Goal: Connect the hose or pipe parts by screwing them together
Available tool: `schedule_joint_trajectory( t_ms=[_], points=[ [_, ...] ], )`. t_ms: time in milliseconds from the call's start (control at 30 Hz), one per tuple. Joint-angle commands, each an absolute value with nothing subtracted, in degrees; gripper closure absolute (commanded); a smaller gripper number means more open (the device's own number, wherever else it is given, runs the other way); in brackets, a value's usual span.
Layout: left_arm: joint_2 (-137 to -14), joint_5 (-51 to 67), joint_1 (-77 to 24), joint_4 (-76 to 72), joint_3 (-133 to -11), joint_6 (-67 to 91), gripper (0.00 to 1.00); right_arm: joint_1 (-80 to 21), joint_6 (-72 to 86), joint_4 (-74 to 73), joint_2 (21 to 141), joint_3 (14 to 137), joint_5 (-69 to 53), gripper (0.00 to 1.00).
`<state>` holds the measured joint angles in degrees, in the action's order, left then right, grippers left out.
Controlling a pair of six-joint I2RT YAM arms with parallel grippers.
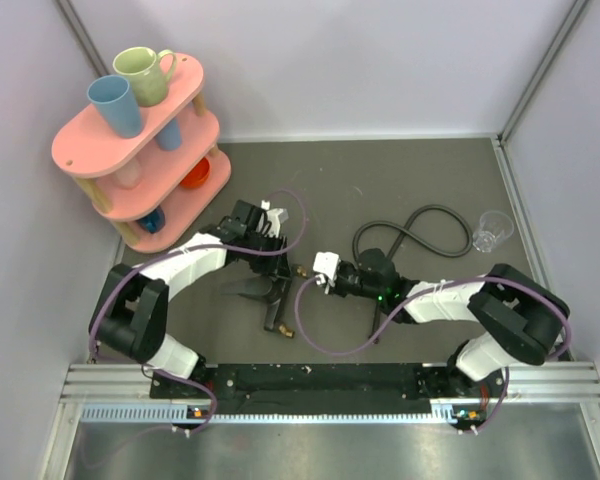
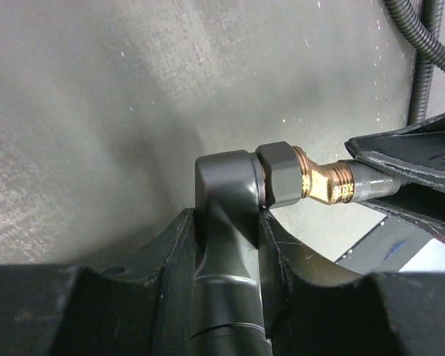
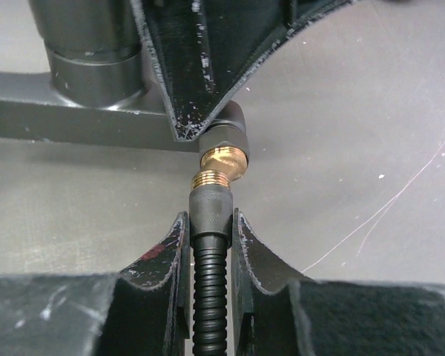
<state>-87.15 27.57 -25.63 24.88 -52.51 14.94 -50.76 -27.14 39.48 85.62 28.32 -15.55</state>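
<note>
My left gripper [image 2: 228,219] is shut on the smooth dark grey body of the forked fitting [image 2: 226,259], just behind its bend. A brass threaded elbow [image 2: 322,182] sticks out to the right of it. My right gripper [image 3: 210,215] is shut on the knurled end collar of the ribbed hose [image 3: 210,297], and the collar sits end-on against the brass thread [image 3: 216,178]. Seen from above, both grippers [image 1: 268,258] [image 1: 315,275] meet at table centre, with the fitting [image 1: 273,305] lying toward the near edge. The hose [image 1: 420,228] loops behind the right arm.
A pink three-tier rack [image 1: 85,150] with mugs and cups stands at the back left. A clear plastic cup [image 1: 492,230] stands at the right beside the hose loop. Walls close in the table on three sides.
</note>
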Motion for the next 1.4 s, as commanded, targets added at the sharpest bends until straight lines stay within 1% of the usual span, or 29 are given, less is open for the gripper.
schedule_joint_trajectory(
  t_ms=[0,133,167,300,400,567,667,767,800,833,867,900,967,1000,1033,1100,1133,1233,1267,1367],
  points=[
    [-82.7,35.4,-29.7,9.4,-49.9,20.7,1.00,-49.1,-10.6,54.6,87.1,31.8,-21.4,1.00],
    [-79.7,34.5,-30.4,3.6,-46.8,21.2,1.00,-46.8,-1.1,59.8,88.4,30.8,-24.8,1.00],
    [-78.3,34.2,-30.4,1.4,-46.0,21.6,1.00,-46.2,3.1,60.0,88.9,31.0,-25.4,1.00],
    [-75.5,32.8,-30.5,-3.1,-42.5,21.4,1.00,-44.4,11.2,61.2,90.8,31.8,-28.6,1.00],
    [-73.5,31.9,-30.6,-7.2,-39.8,21.3,1.00,-44.0,15.2,57.7,90.7,33.3,-29.7,1.00],
    [-69.9,28.0,-30.6,-12.5,-35.6,21.4,1.00,-42.3,26.7,57.2,92.9,35.0,-34.0,1.00],
    [-68.8,25.9,-30.6,-13.8,-34.6,21.7,1.00,-42.0,30.1,56.5,94.0,35.4,-34.6,1.00],
    [-69.2,25.2,-30.6,-12.0,-35.5,21.5,1.00,-42.1,28.0,52.9,93.3,35.7,-31.0,1.00],
    [-69.6,25.0,-30.6,-10.6,-36.2,21.6,1.00,-42.1,26.6,51.5,92.2,35.2,-30.7,0.85],
    [-70.0,24.3,-30.5,-7.0,-37.0,21.5,1.00,-42.0,23.5,50.6,91.4,35.1,-30.6,0.79],
    [-70.3,23.5,-30.5,-4.6,-39.0,21.4,1.00,-42.0,21.1,49.1,90.2,35.0,-30.2,0.75],
    [-71.2,21.8,-30.6,-2.6,-40.1,21.3,1.00,-42.1,18.7,44.1,87.7,35.2,-28.8,0.68],
    [-72.2,20.9,-30.1,3.9,-43.0,20.9,1.00,-42.1,10.2,38.8,85.0,35.7,-27.5,0.57],
    [-73.1,21.1,-29.7,5.3,-43.9,21.0,1.00,-42.2,7.2,33.2,83.0,36.8,-26.5,0.49],
    [-73.5,22.1,-29.4,8.1,-44.8,21.2,1.00,-42.3,0.6,29.5,82.0,37.7,-26.3,0.46],
    [-74.0,23.3,-28.5,9.8,-46.7,21.4,1.00,-43.6,-7.3,24.0,80.2,39.8,-24.6,0.43],
    [-74.4,24.2,-28.2,11.1,-47.5,21.5,1.00,-44.4,-14.3,18.6,78.9,40.5,-23.3,0.42],
    [-77.0,23.6,-27.3,19.5,-52.3,21.5,1.00,-46.4,-24.0,10.8,77.2,43.5,-17.5,0.36],
    [-77.8,24.2,-26.7,22.9,-54.5,21.2,1.00,-46.7,-25.6,10.0,76.7,43.9,-15.7,0.33],
    [-79.5,25.0,-25.4,25.2,-56.2,20.9,1.00,-48.9,-32.9,10.2,74.6,43.2,-11.5,0.32]
  ],
)
